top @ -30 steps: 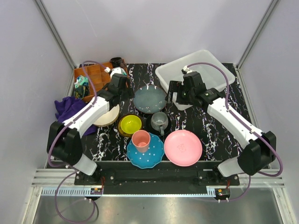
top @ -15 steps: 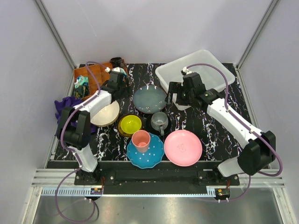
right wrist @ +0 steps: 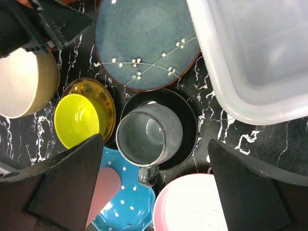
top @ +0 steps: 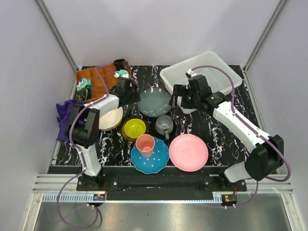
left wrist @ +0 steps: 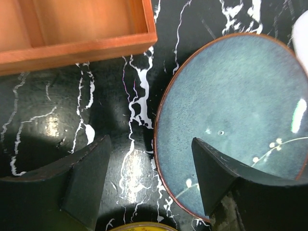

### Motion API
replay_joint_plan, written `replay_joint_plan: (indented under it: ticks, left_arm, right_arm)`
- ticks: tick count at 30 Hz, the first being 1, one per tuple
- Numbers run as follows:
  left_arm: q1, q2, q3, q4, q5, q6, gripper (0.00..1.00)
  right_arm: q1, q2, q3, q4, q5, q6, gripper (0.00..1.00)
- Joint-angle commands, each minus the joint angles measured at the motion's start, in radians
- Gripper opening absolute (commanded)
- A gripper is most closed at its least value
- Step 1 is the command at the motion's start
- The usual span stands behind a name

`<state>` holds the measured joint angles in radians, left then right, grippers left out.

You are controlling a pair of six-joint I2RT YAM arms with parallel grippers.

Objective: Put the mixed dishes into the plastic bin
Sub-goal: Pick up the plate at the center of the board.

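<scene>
The grey-blue plate lies mid-table, left of the plastic bin. My left gripper is open and low, straddling the plate's left rim. My right gripper is open and empty, high above the grey mug on its black saucer. In front lie the cream bowl, the yellow bowl, the pink cup on the blue dotted plate, and the pink plate. The bin's inside shows nothing in it.
A brown wooden compartment tray with small items stands at the back left, just behind my left gripper. A purple cloth lies at the left edge. Frame posts and walls close in the table.
My left gripper has come down to the grey-blue plate's left rim, its arm folding in. The right arm has hardly moved.
</scene>
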<state>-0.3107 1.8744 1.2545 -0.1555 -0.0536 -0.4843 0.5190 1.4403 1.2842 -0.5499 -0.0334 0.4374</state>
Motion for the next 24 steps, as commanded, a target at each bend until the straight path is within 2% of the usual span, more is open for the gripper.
replay_joint_plan:
  ticks: [1,12,24]
  left_arm:
    - [-0.001,0.022,-0.026,0.091,0.049,0.003,0.7]
    - [0.01,0.057,-0.089,0.229,0.204,-0.034,0.66]
    - [0.03,0.078,-0.135,0.29,0.258,-0.054,0.61]
  right_arm:
    - [0.009,0.011,0.02,0.028,-0.052,-0.022,1.0]
    - [0.009,0.028,0.038,0.027,-0.062,-0.02,1.0]
    - [0.009,0.028,0.043,0.027,-0.069,-0.02,1.0]
